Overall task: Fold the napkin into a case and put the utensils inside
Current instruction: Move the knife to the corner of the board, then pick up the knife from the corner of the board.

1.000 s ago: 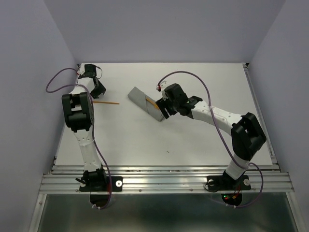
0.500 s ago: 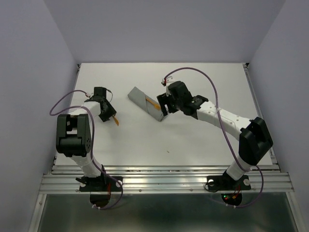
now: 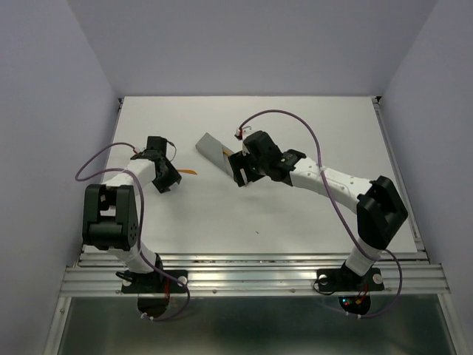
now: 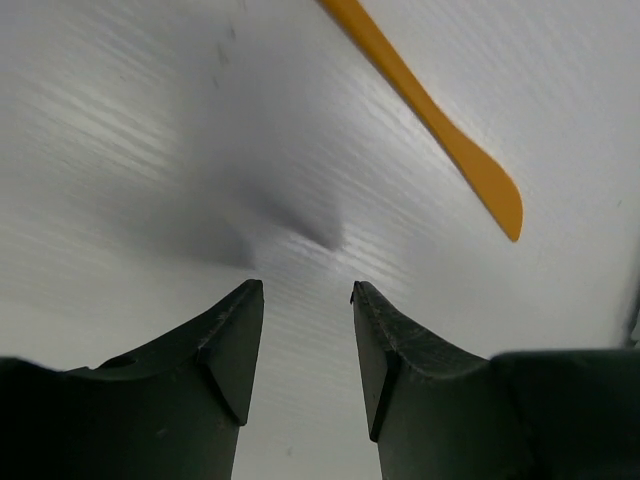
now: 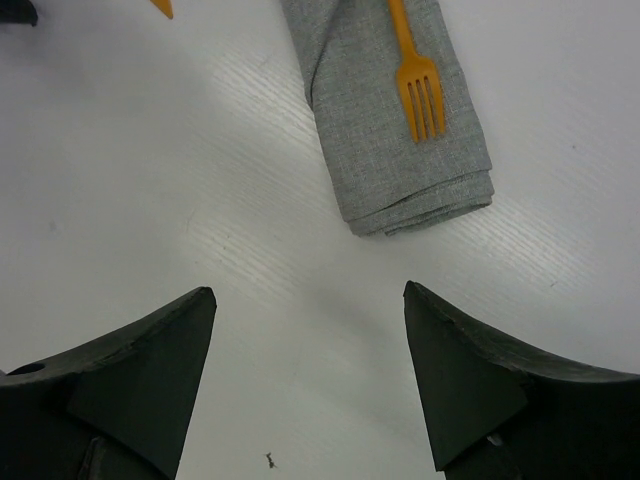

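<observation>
Step in hand: as I judge it, fetching the second utensil so it can join the fork at the napkin.
Left gripper (image 4: 305, 290): jaws partly apart with nothing between them, low over the bare table (image 4: 150, 150).
Right gripper (image 5: 310, 295): jaws spread wide and empty, hovering just off the case's near end.
Case (image 5: 380, 120): a folded grey oblong at 12 o'clock in the right wrist view, lying flat and layered at its near edge.
Fork (image 5: 418, 90): lying along the case with its tines toward the near end. Whether the handle is tucked under a fold I cannot tell.
Loose utensil (image 4: 450, 130): flat on the table, running from 12 toward 2 o'clock in the left wrist view — near the fingertips but not between them.
Doing it well: bring the left jaws toward 1 o'clock until they straddle the thin handle crosswise, go down to the surface, then close.
Caution: the piece is thin and flat — a high or skewed pinch would likely flick it away.
</observation>
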You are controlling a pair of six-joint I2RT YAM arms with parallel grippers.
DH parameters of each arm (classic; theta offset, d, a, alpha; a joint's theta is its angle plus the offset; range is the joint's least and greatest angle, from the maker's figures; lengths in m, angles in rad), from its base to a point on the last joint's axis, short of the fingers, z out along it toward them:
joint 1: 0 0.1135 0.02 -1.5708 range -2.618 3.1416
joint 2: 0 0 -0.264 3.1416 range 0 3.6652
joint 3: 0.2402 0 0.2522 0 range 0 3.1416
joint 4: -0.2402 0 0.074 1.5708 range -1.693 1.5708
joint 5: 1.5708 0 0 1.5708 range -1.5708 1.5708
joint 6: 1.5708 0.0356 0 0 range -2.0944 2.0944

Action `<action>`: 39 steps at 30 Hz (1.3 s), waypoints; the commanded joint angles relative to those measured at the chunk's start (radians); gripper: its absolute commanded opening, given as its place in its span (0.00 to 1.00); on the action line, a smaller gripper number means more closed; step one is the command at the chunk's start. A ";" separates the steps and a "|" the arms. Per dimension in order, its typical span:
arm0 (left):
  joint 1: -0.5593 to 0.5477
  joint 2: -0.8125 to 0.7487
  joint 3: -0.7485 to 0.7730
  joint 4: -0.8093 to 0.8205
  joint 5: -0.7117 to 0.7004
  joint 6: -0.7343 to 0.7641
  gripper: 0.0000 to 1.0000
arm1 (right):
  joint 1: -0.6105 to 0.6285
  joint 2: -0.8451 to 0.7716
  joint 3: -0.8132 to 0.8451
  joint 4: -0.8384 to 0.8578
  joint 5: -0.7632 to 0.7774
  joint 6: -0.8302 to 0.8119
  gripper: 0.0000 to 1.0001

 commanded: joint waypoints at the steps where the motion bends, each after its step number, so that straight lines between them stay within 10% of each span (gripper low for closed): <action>1: 0.053 0.035 0.094 -0.020 -0.034 0.014 0.52 | 0.007 0.001 0.045 0.013 -0.007 0.019 0.82; 25: 0.007 0.340 0.375 -0.104 -0.131 -0.140 0.58 | 0.007 0.061 0.010 0.008 -0.053 -0.007 0.82; 34: -0.040 0.319 0.276 -0.113 -0.117 -0.118 0.03 | 0.007 -0.006 -0.032 0.033 -0.037 -0.013 0.82; 39: -0.095 0.202 0.122 -0.101 -0.088 -0.160 0.00 | 0.007 -0.028 -0.040 0.036 -0.036 -0.007 0.82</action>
